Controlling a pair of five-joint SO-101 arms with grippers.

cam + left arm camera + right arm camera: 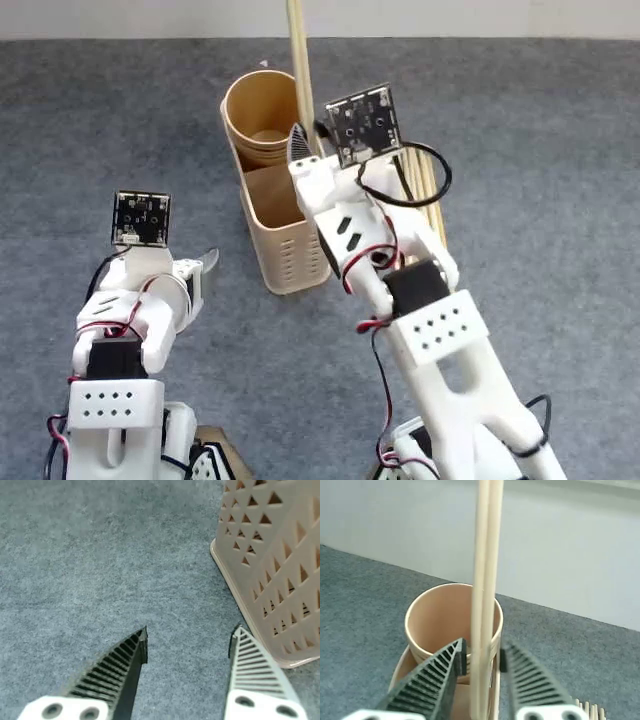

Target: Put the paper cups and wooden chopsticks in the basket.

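Here the right gripper (482,657) clamps two chopsticks (487,555) upright above the basket (290,265), whose twelve o'clock end holds stacked cups (262,115). At the basket's eight o'clock, the left gripper (190,642) hangs with its jaws apart.

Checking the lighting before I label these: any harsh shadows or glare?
High view: even light, soft shade inside the basket. Left wrist view: no glare on the carpet. Right wrist view: bright wall behind the chopsticks, no hard shadows.

The basket (270,575) is beige with triangular cut-outs. The paper cups (440,615) seem tan, the chopsticks (487,555) pale wood, the carpet (90,555) grey.
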